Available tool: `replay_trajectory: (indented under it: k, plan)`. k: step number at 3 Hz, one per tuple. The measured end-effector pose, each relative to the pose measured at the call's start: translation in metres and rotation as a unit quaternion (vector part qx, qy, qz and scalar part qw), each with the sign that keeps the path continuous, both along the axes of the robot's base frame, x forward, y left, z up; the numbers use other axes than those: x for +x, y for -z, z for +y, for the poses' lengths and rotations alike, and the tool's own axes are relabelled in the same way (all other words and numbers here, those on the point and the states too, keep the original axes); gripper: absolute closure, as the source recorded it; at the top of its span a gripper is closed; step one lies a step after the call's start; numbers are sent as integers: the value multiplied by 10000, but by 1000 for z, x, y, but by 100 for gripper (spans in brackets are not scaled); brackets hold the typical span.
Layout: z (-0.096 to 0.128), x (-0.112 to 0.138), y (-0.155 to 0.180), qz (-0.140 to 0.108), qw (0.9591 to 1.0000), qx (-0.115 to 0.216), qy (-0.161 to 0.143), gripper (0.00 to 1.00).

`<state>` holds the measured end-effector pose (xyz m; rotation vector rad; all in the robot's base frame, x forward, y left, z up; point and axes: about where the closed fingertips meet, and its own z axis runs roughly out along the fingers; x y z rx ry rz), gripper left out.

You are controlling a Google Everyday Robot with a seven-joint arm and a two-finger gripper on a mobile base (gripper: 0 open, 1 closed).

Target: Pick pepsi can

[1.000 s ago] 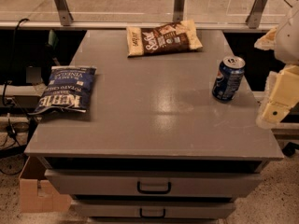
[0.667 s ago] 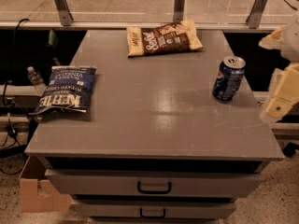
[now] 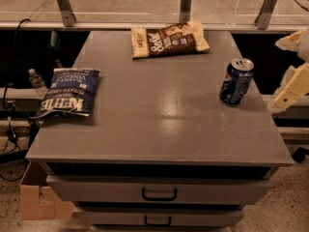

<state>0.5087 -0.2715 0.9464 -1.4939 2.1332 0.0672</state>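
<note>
The pepsi can [image 3: 236, 81] stands upright on the right side of the grey cabinet top [image 3: 164, 110]. It is dark blue with a silver top and a round logo. My gripper [image 3: 289, 79] is cream-coloured and sits at the right edge of the view, beyond the cabinet's right edge. It is to the right of the can, at about the can's height, with a gap between them. It holds nothing and is partly cut off by the frame.
A blue Kettle chip bag [image 3: 66, 92] lies flat at the left edge. A brown chip bag [image 3: 169, 38] lies at the back centre. Below are drawers with handles [image 3: 159, 194], a cardboard box [image 3: 38, 199] at the lower left, and a railing [image 3: 183, 4] behind.
My gripper has drawn slightly to the right, so less of it shows. The can and both bags have not moved.
</note>
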Motion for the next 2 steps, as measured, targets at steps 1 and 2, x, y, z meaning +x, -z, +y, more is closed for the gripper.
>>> replay_trajectory:
  k: [1,2]
  plan:
    - [-7,24,23,-51,9984,545,106,0]
    - [-1,44,47,21,9928,1192,150,0]
